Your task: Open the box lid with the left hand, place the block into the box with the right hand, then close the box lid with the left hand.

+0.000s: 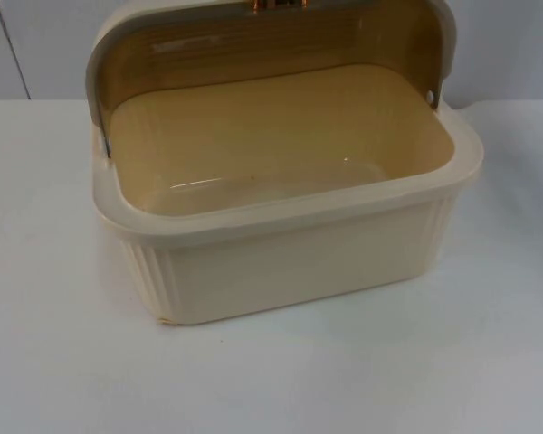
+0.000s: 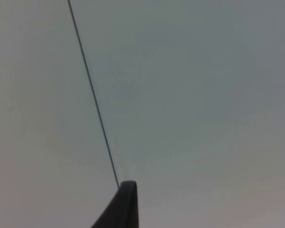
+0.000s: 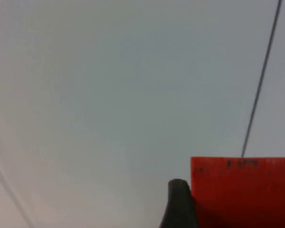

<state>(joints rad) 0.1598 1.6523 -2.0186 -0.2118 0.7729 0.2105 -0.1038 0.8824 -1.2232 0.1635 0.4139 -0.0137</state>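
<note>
Top view: one cream ribbed plastic box (image 1: 281,262) stands on the white surface (image 1: 54,362), its translucent amber lid (image 1: 253,50) swung up and back against the far side. The lid is thus already open, so the first step reads as done. The inside of the box is bare: no block lies in it. Count here: one box, one lid, no loose items on the surface around it.

Left wrist view: the left gripper (image 2: 121,206) shows one black fingertip against the grey partition wall (image 2: 190,95), with a thin dark seam line running down to it. Nothing is seen between the jaws, and whether they are released or clenched cannot be told from this picture. The arm appears lifted clear of the box and waiting.

Right wrist view: the right gripper (image 3: 180,202) shows a black fingertip pressed flat against the side of one bright red rectangular block (image 3: 242,190), again with the grey wall behind. The jaws are judged to be clenched on the block, held up in the air and facing the wall, not yet over the box.

Assessment: the lid is open and the block is in the grasp. Two steps are left: placing the block into the box, then closing the lid with the left arm.
</note>
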